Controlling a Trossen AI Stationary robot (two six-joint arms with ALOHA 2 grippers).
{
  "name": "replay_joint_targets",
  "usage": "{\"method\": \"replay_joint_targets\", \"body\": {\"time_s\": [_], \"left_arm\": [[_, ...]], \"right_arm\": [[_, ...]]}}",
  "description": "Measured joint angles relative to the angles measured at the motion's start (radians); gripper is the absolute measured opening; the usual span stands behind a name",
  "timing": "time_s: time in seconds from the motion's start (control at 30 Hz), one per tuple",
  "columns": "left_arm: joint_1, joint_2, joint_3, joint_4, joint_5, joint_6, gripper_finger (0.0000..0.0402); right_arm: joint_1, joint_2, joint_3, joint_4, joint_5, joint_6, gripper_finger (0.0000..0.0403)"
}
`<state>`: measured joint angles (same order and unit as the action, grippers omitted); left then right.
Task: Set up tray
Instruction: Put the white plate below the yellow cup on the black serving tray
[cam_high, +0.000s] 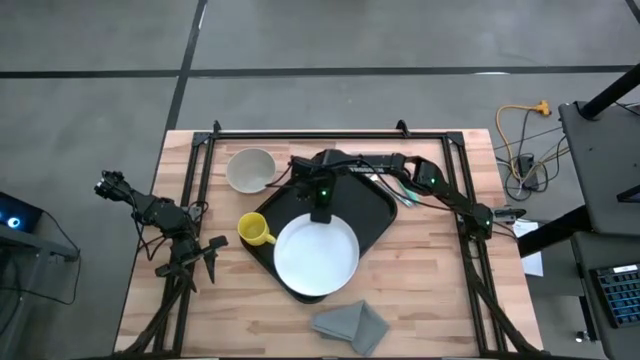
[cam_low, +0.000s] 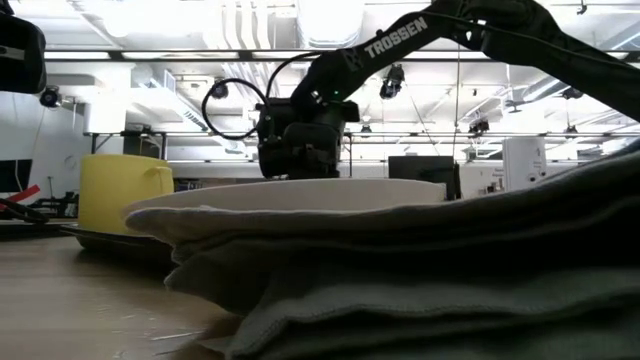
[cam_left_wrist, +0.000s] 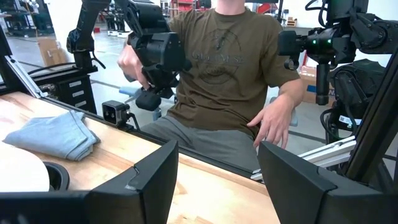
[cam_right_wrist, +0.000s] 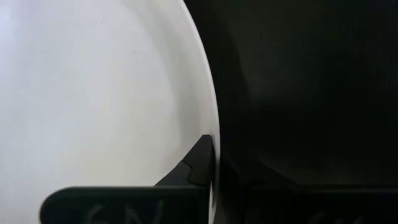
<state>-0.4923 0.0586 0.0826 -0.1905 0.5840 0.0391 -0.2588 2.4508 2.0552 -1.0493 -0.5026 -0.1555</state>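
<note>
Tray (cam_high: 378, 215) sits right under the right claw (cam_high: 321, 214): looks rigid, light, slick plastic; take it by the raised rim. White plate (cam_high: 316, 257): claw pinches its far rim. Left claw (cam_high: 208, 258) idle, spread.

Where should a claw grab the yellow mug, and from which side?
Probably by the wall of the yellow mug, from straight above, one finger inside and one outside. It stands upright on the tray at its left end, mouth open. The white plate sits close on one side, so the side facing the left claw looks freer.
</note>
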Motion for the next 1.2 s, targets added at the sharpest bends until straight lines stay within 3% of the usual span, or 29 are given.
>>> {"method": "replay_joint_targets", "body": {"time_s": [0.43,1.2], "left_arm": [[0.0,0.0,0.0,0.0,0.0,0.0,0.0208],[0.0,0.0,0.0,0.0,0.0,0.0,0.0208]], "right_arm": [[-0.001,0.0,0.0,0.129,0.008,-0.006,0.0009],[-0.001,0.001,0.0,0.149,0.008,-0.017,0.0009]]}}
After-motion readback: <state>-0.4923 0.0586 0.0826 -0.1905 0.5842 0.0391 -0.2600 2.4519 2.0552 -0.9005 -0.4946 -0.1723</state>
